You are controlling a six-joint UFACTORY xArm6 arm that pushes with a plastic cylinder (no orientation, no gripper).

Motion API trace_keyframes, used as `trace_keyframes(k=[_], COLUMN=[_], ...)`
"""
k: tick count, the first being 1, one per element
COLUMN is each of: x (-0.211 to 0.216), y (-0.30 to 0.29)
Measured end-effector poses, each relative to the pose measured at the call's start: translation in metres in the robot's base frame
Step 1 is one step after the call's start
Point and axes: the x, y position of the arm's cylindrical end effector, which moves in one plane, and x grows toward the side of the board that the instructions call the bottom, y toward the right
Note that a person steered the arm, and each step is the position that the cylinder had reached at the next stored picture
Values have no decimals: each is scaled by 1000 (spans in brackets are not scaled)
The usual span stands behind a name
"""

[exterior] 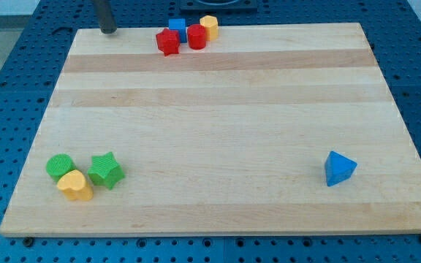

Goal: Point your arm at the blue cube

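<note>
The blue cube (pixel 177 28) sits at the view's top edge of the wooden board (pixel 218 131), in a tight cluster with a red star-shaped block (pixel 168 42) at its lower left, a red cylinder (pixel 196 36) at its right and a yellow block (pixel 209 27) further right. My tip (pixel 108 31) is the lower end of the dark rod at the view's top left, on the board's top edge. It stands well to the left of the blue cube and touches no block.
A green cylinder (pixel 60 166), a yellow block (pixel 74 185) and a green star (pixel 105 170) cluster at the view's bottom left. A blue triangular block (pixel 338 169) lies at the bottom right. A blue perforated table surrounds the board.
</note>
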Motion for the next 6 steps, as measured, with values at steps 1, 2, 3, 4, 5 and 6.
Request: trace_keyframes(k=[1, 2, 3, 4, 5, 6], x=[0, 0, 0, 0, 0, 0], y=[-1, -2, -4, -4, -3, 1])
